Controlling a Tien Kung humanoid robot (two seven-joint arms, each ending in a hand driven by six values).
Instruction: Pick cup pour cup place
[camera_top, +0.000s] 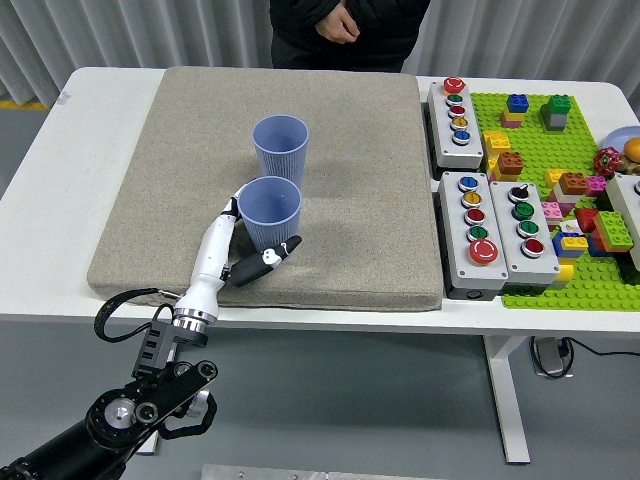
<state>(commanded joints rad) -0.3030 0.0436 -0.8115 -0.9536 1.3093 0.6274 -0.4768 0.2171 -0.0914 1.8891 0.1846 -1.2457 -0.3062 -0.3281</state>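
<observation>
Two blue-grey ribbed cups stand upright on the grey mat (150, 180). The far cup (280, 147) is near the mat's middle. The near cup (269, 211) stands just in front of it. My left hand (252, 238), white with black fingers, lies on the mat at the near cup's lower left. Its fingers (229, 210) are spread along the cup's left side and its thumb (268, 260) points at the cup's base. The hand looks relaxed, not closed on the cup. I can see inside both cups. My right arm is out of view.
A person stands at the table's far side with hands (335, 22) clasped in front. Two grey button boxes (497, 240) and a third (455, 122) sit right of the mat. A green brick plate (590, 150) with several bricks lies at the far right.
</observation>
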